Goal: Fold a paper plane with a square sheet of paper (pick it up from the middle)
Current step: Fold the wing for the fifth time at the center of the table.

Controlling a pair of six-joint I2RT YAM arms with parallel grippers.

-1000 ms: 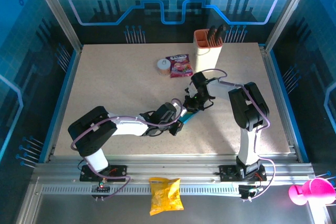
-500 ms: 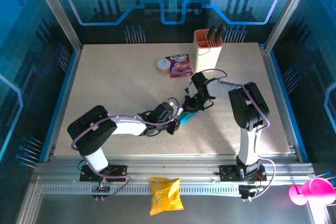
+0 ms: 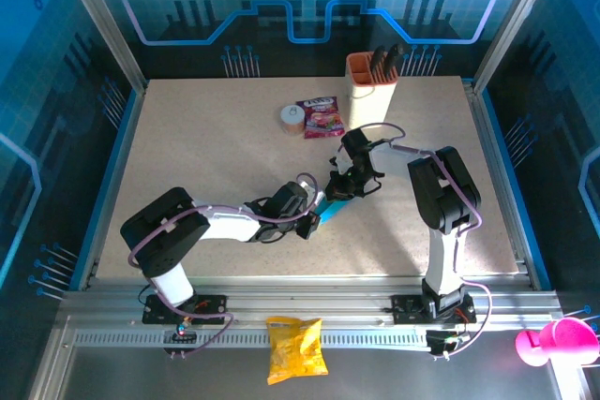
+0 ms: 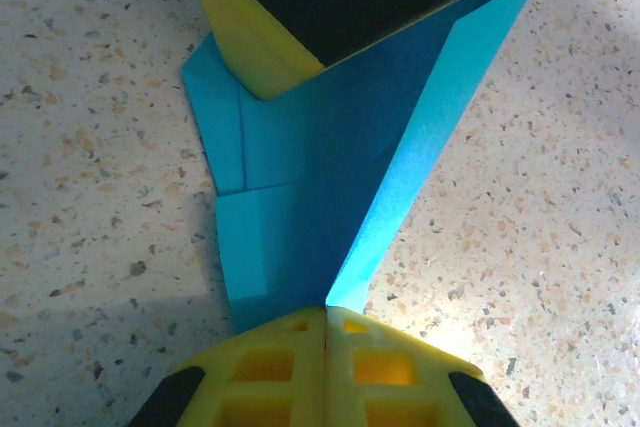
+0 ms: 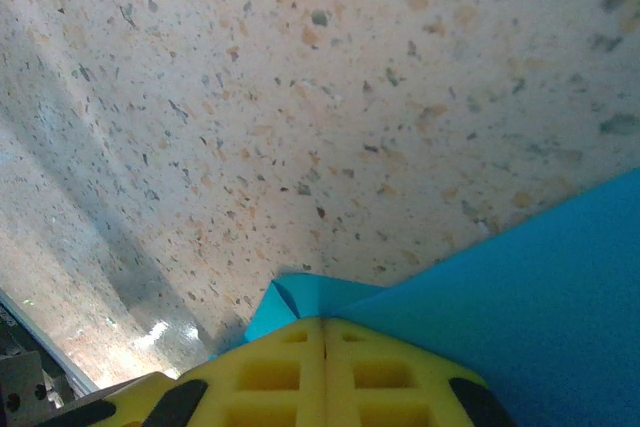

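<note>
Cyan paper (image 4: 340, 177), creased into a narrowing shape, was at the middle of the counter (image 3: 216, 156), pinched at opposite ends by your left jaws and right jaws, both clamped on it. You seemed mid-fold; the next move likely called for aligning edges before pressing.

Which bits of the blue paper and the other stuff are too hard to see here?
- Right wrist view: the paper runs off the right edge and under the right end effector, so its whole shape stays unknown.
- Left wrist view: that end effector covers the paper's far end.
- Top view: the paper is tiny and mostly covered, so no folds show. The tools in the cup are too small to name.
</note>
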